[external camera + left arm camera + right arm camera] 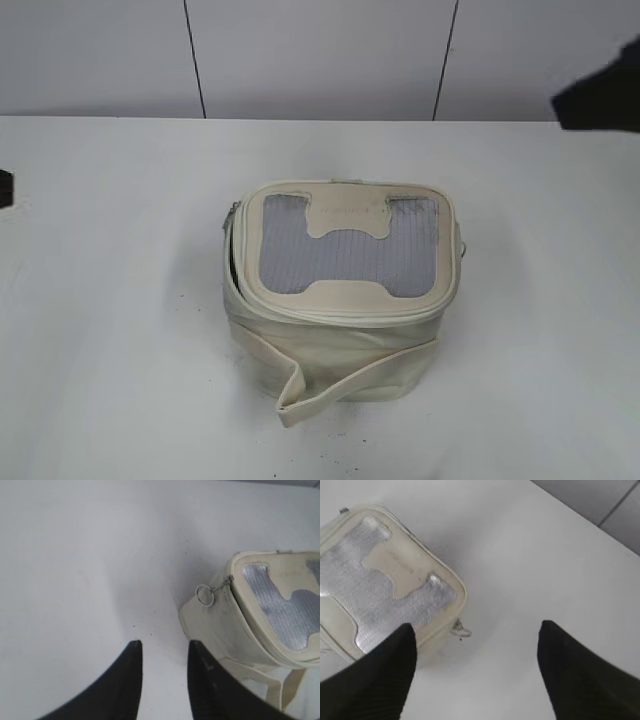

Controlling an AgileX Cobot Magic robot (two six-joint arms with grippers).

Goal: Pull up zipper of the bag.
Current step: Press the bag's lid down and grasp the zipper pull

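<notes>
Centrally placed on the counter [100, 300]: bag [340, 330], zipper [232, 262] gaping at left rim. Left gripper [164, 652] narrowly open, empty. Right gripper [475, 635] wide open, holding nothing.

White table [110, 300], grey panelled wall [320, 55].

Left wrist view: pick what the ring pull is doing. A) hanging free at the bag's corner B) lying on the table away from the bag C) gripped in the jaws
A: the ring pull dangles off the bag at its corner, clear of the left gripper.
</notes>
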